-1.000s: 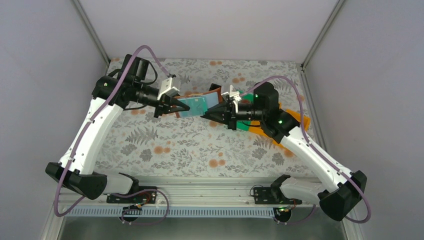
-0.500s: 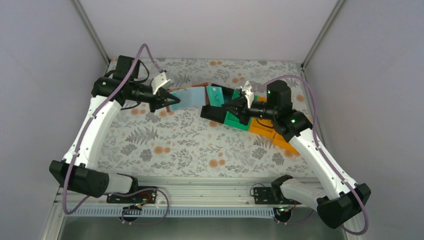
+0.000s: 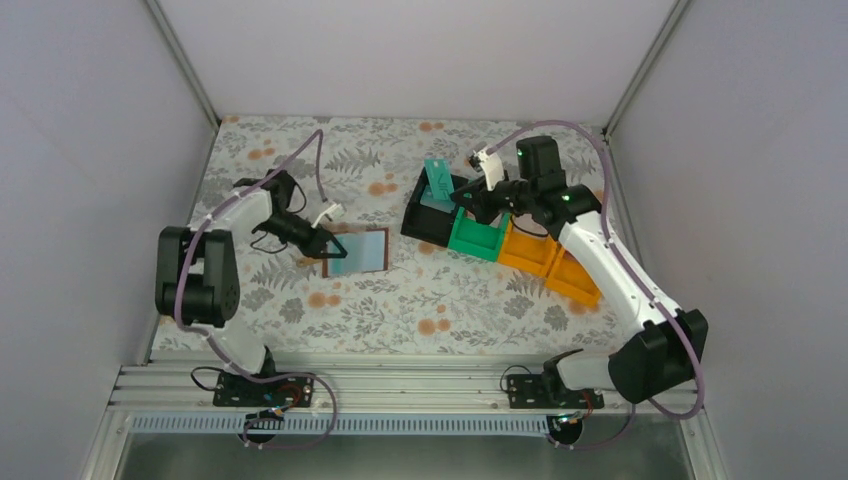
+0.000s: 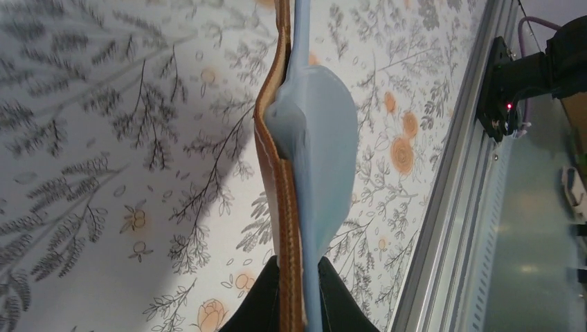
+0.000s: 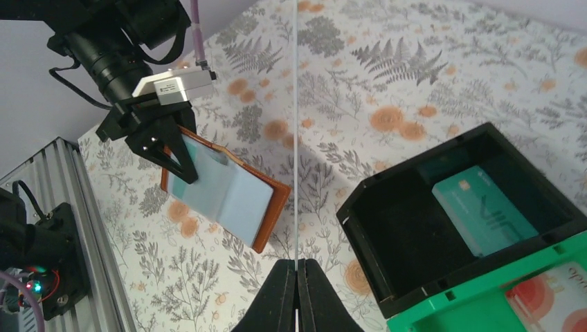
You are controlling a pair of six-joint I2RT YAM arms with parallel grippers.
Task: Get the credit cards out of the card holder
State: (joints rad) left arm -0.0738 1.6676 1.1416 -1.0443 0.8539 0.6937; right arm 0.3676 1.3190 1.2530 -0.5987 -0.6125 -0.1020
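Right of the card holder (image 3: 357, 252), black bin (image 3: 414, 226), green bin (image 3: 478, 241), orange bin (image 3: 531, 256) abutting.

**Both claws closed, each one gripping**

The left arm (image 3: 200, 270) is folded, and its forearm points to the right. The left gripper (image 3: 335, 243) is pressed tight on the edge of the card holder (image 3: 357, 252), which extends ahead of the fingertips. The right arm (image 3: 610, 270) reaches far forward with the wrist turned left. The right gripper (image 3: 458, 194) pinches a credit card (image 3: 437, 180) that stands out beyond its tips.

card holder (image 3: 357, 251): brown outside, pale blue-grey inside | credit card (image 3: 436, 178): teal | black bin (image 3: 425, 218) | green bin (image 3: 475, 238) | orange bin (image 3: 545, 262) | my tabletop (image 3: 400, 300): white, grey ferns, orange flowers
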